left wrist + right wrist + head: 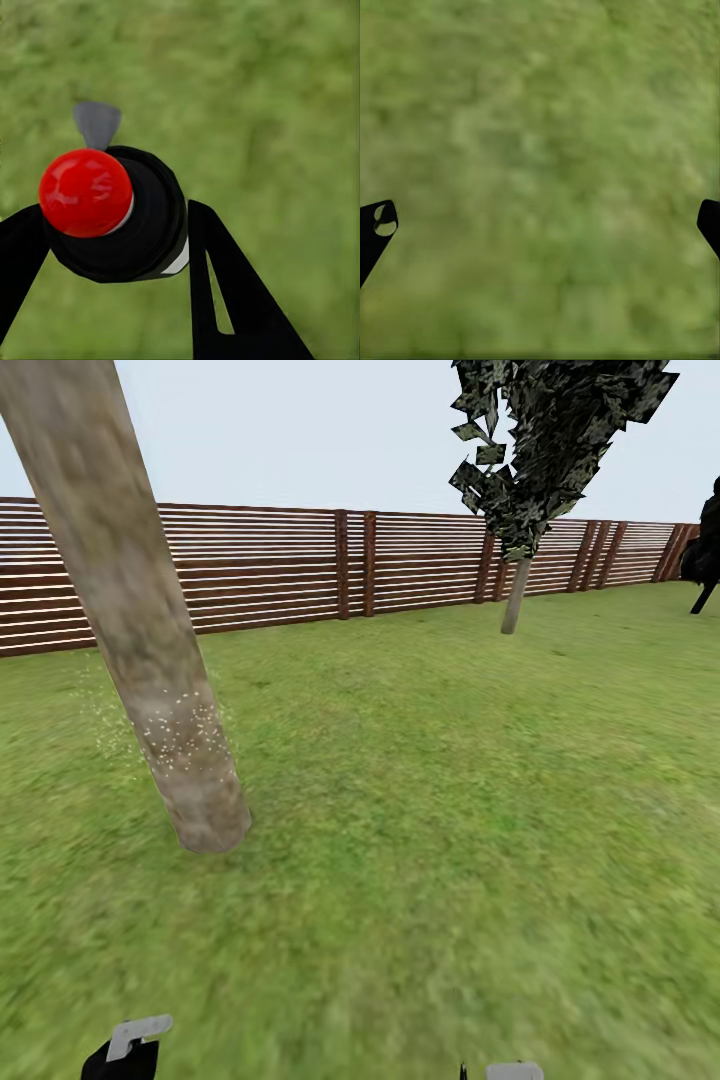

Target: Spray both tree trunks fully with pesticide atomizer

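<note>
A wide green grass lawn (450,810) stretches to a brown fence (270,570) of horizontal wooden slats with darker upright posts. Above the fence is a pale, overcast grey-blue sky (300,430). A dark shrub (705,545) stands by the fence at the far right. Light is even and soft.

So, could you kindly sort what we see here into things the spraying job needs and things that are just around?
Part of the job:
- pesticide atomizer, held in the left pincer
- near tree trunk, speckled with pale droplets low down
- far tree

Just around:
- wooden fence
- grass lawn
- dark shrub at the right edge
- right pincer, open over grass
</note>
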Controlling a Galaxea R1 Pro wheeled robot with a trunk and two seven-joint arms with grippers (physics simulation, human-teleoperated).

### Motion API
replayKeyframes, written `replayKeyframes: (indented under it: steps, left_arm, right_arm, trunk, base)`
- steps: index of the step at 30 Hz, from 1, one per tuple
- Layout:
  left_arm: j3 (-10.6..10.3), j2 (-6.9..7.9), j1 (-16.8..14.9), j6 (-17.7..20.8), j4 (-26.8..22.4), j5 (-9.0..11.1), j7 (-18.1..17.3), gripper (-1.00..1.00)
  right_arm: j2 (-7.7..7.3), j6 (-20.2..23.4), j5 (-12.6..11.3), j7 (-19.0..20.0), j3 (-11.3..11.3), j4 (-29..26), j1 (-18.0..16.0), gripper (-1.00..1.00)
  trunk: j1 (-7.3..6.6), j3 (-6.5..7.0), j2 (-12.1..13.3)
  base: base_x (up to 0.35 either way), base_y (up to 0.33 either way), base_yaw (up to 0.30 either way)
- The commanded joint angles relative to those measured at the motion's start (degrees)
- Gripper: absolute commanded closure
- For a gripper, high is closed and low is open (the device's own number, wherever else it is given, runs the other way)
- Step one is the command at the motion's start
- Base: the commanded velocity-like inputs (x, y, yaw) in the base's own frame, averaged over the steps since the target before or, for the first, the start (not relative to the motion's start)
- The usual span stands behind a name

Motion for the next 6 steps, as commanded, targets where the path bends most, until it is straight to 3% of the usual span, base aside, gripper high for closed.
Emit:
replayKeyframes:
  steps: [1, 6]
  left_arm:
    - [0.0, 0.03, 0.0, 0.0, 0.0, -0.1, 0.0, 1.0]
    - [0.0, 0.05, 0.5, 0.0, 0.0, -0.2, 0.0, 1.0]
  right_arm:
    - [0.0, 0.0, 0.0, 0.0, 0.0, 0.0, 0.0, -1.0]
    - [0.0, 0.0, 0.0, 0.0, 0.0, 0.0, 0.0, -1.0]
  trunk:
    - [0.0, 0.0, 0.0]
    - [0.0, 0.0, 0.0]
  base:
    - [0.0, 0.0, 0.0]
    - [0.0, 0.0, 0.0]
